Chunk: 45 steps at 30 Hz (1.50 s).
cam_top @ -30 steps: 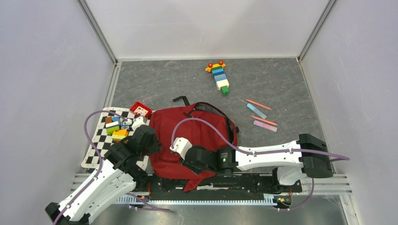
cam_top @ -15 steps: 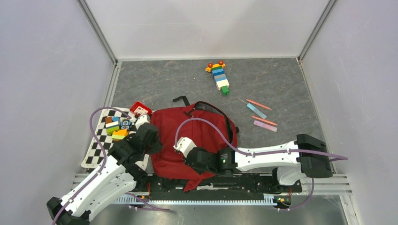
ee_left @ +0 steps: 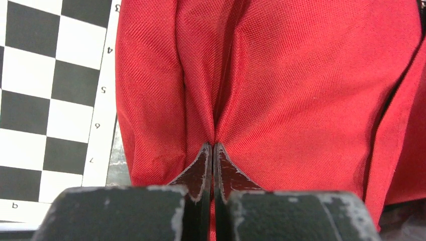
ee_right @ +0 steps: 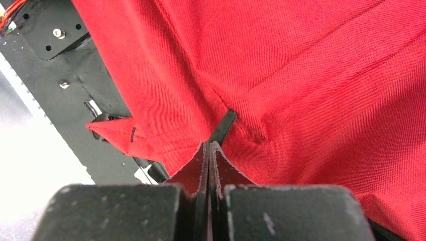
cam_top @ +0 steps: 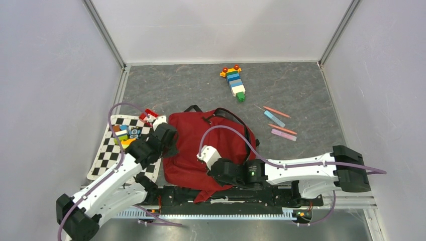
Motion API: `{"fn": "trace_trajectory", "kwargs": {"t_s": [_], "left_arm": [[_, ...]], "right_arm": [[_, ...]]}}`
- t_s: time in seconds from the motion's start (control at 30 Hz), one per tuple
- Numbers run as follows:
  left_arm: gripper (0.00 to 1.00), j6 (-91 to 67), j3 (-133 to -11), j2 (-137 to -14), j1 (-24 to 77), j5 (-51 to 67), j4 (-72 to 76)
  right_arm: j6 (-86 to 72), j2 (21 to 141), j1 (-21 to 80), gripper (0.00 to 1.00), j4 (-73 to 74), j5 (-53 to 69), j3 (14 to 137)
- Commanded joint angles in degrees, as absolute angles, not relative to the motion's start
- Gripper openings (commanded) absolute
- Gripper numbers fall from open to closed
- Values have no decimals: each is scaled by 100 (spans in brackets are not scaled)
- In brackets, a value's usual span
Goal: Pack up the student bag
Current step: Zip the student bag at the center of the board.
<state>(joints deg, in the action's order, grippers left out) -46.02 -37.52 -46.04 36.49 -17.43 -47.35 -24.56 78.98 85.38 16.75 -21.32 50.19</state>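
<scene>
**Clerk:** Count and position of the task item?

**Inspector:** One student bag [cam_top: 187, 138]. It lies flat at the near-left of the surface [cam_top: 176, 85], with its left edge over one checkered mat [cam_top: 106, 153] and its near edge at the arm bases.

**Clerk:** State of the end effectors?

**Inspector:** Two, both on the bag. The left end effector [ee_left: 211, 145] has its fingers pressed together on a gathered fold of red fabric at the bag's left side. The right end effector [ee_right: 208, 143] is likewise closed. A black tab [ee_right: 223, 125] on the bag's near part runs into its tips.

**Clerk:** Other items?

**Inspector:** One small red box [cam_top: 148, 116] sits at the far edge of the mat. A cluster of coloured bricks [cam_top: 123, 136] lies on the mat, partly hidden by the left arm, so I cannot count them. One assembled brick toy [cam_top: 234, 83] lies at the far side, well apart from the bag. Four slim stationery pieces [cam_top: 278, 123] lie right of the bag: two orange, one blue and one pink.
</scene>
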Motion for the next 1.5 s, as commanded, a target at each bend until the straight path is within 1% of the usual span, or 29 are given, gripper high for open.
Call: {"fn": "trace_trajectory", "kwargs": {"t_s": [0.0, 0.4, 0.6, 0.8, 0.93, 0.97, 1.0, 1.03, 1.13, 1.17, 1.2, 1.23, 1.3, 1.47], "left_arm": [[2, -3997, -4132, -5112, 3439, -2006, -3701], [2, -2992, -4991, -6941, 2287, -1459, -2514], [2, -2611, -5413, -7636, 2080, -1398, -2105], [2, -2464, -5818, -8007, 1929, -1248, -2125], [2, -2291, -6086, -7870, 1930, -682, -2392], [5, -2270, -6159, -7786, 1924, -533, -2483], [12, -2263, -6200, -7697, 1926, -423, -2591], [22, -2267, -6236, -7574, 1931, -342, -2689], [65, -2314, -6335, -7196, 1927, -284, -3195], [76, -2346, -6360, -7080, 1933, -313, -3420], [83, -2398, -6372, -6927, 1934, -368, -3613], [88, -2454, -6357, -6807, 1933, -420, -3829], [92, -2611, -6330, -6532, 1929, -478, -4270], [95, -3240, -5911, -5813, 1934, -444, -5103]], "right_arm": [[-2412, 7559, 8543, 0, 1325, -2245, 4837], [-2521, 7249, 8549, 0, 1295, -2126, 4461], [-2564, 7167, 8543, 0, 1400, -2036, 4472], [-2525, 7150, 8544, 0, 1437, -1975, 4593], [-2378, 7175, 8544, 0, 1434, -2108, 4777], [-2320, 7181, 8547, 0, 1434, -2158, 4836], [-2273, 7184, 8543, 0, 1431, -2215, 4878], [-2220, 7182, 8544, 0, 1417, -2303, 4911], [-2067, 7184, 8543, 0, 1293, -2535, 4931], [-2035, 7182, 8542, 0, 1238, -2585, 4931], [-1987, 7202, 8547, 0, 1192, -2622, 4931], [-1956, 7206, 8543, 0, 1137, -2642, 4931], [-1904, 7247, 8540, 0, 1055, -2623, 4938], [-1889, 7325, 8534, 0, 869, -2430, 4890]]}}
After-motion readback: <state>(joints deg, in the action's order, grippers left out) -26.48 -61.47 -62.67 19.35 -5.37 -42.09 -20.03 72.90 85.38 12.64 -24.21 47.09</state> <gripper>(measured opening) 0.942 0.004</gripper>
